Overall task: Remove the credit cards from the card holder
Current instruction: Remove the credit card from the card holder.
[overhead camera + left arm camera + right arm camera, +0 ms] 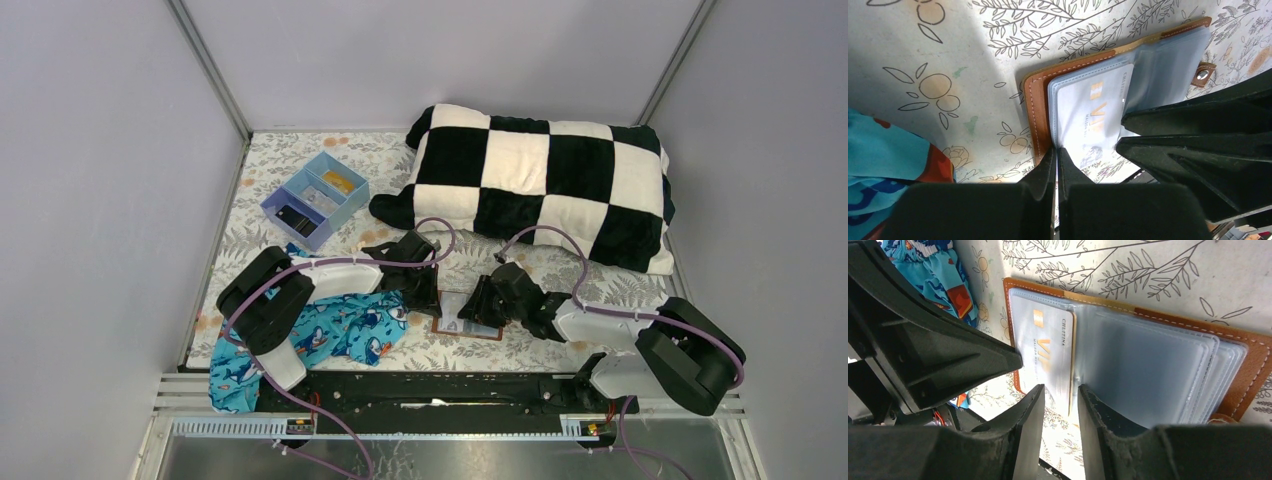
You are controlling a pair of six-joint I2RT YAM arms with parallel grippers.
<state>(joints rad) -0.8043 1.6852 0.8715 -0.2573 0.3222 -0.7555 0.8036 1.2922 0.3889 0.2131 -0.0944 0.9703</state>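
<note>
The brown card holder point(466, 322) lies open on the floral cloth between both grippers. In the left wrist view its brown edge point(1037, 107) frames clear sleeves, and a whitish-grey credit card point(1093, 112) with gold lettering sits in the left sleeve. My left gripper point(1056, 151) is shut, its tips at the holder's near left corner. In the right wrist view the same card point(1040, 347) has a tan card edge point(1072, 365) along its right side. My right gripper point(1060, 390) is open a little, its jaws standing either side of that tan edge at the holder's near side.
A blue divided tray point(315, 197) with small items stands at the back left. A black-and-white checked pillow point(540, 185) fills the back right. A blue shark-print cloth point(330, 335) lies under the left arm, close to the holder's left.
</note>
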